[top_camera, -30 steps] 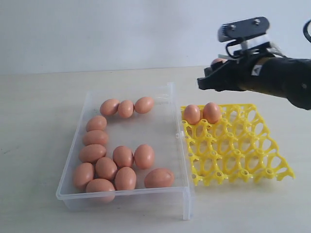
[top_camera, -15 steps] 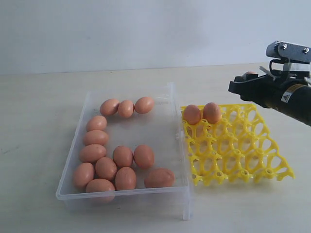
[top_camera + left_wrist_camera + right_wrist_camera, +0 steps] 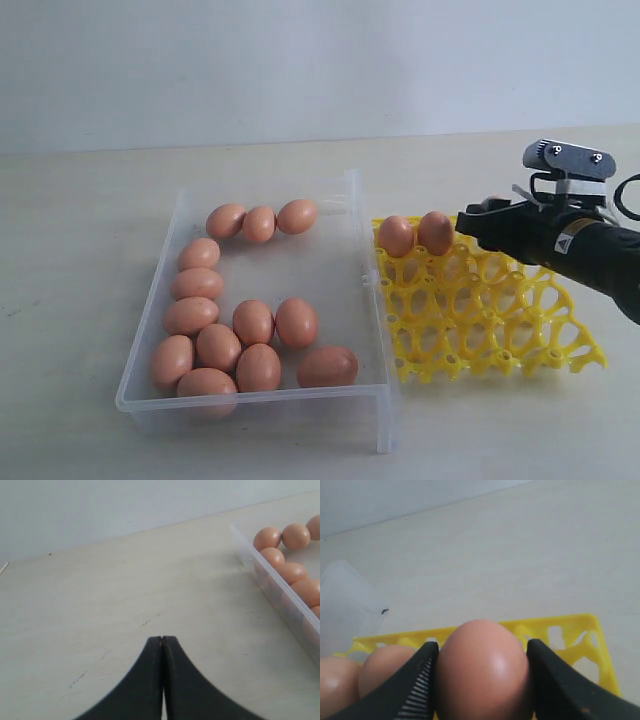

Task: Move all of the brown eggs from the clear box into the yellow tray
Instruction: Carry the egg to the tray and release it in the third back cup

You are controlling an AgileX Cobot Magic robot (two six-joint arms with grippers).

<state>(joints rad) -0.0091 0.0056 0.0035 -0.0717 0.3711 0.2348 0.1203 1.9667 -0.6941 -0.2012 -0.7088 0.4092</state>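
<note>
Well, on my screens the right hand (image 3: 468, 222) had a brown egg (image 3: 482, 662) pinched between its two black fingers (image 3: 417, 680), which stood wide apart with the shell filling the whole gap. In the exterior view that hand hung low over the far row of the yellow tray (image 3: 500, 325), just to the right of the two eggs (image 3: 396, 236) already seated side by side in the far left cups. I could not tell whether the held egg touched the tray. From the right wrist camera the seated pair showed close beside the held egg, with the tray's far edge behind them.

The clear box (image 3: 250, 398) sat on the table (image 3: 80, 230), right against the tray's left side. I counted thirteen brown eggs (image 3: 253, 322) lying loose in it: three along the far wall, a line down the left wall, and a cluster toward the near wall.

The left hand (image 3: 162, 645) was out of the exterior view. Its own camera showed the fingers pressed together on nothing, over bare table, with the box wall and a few eggs off to one side.
</note>
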